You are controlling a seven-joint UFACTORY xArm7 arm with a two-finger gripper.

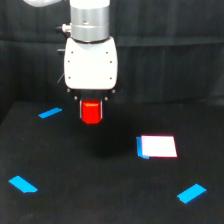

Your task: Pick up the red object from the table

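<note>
1. Exterior view shows one arm entering from the top edge, with a silver cylindrical wrist section above a white gripper housing.
2. Below the housing, the gripper (91, 111) points straight down, its dark fingers (80, 109) standing on either side of the red object (91, 112).
3. Gripper state: the fingers are drawn in against both flanks of the red object, which fills the gap between them; the grip appears closed on it.
4. Red object location: between the fingers, directly under the white housing, upright, with a lighter orange-tinted upper face. It appears raised off the table (75, 200), with a soft dark shadow on the surface below it.
5. Table condition: flat matte black surface with dark draped backing behind.
6. Other items on the table: a white card (158, 146) with a blue edge on its left side, toward the exterior view's right, well apart from the gripper.
7. Blue tape strips: one (50, 113) just beside the gripper on the exterior view's left, one (22, 184) at lower left, one (191, 193) at lower right.
</note>
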